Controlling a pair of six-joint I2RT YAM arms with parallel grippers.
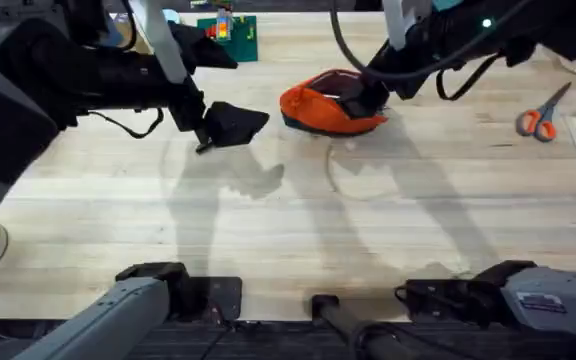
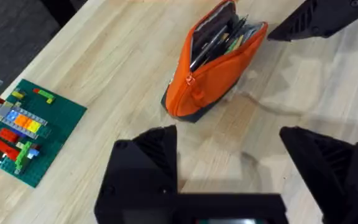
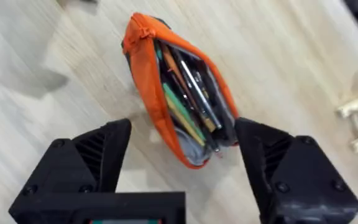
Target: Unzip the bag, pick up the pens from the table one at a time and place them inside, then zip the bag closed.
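Spread right gripper [image 3: 182, 168] above unzipped, pen-filled bag [image 3: 179, 93]

Both arms are mostly black, with pale grey or white housings near the bases and along some links. The left gripper [image 2: 229, 165] has broad, angular black fingers [image 2: 143, 163] with ridged inner faces and a blocky black body between them. The right gripper [image 3: 182, 165] is the same make: wedge-shaped black fingers [image 3: 98, 155], ribbed on the inside, with small round screws at their outer corners. Black cables loop along the right arm, where a small green light glows.
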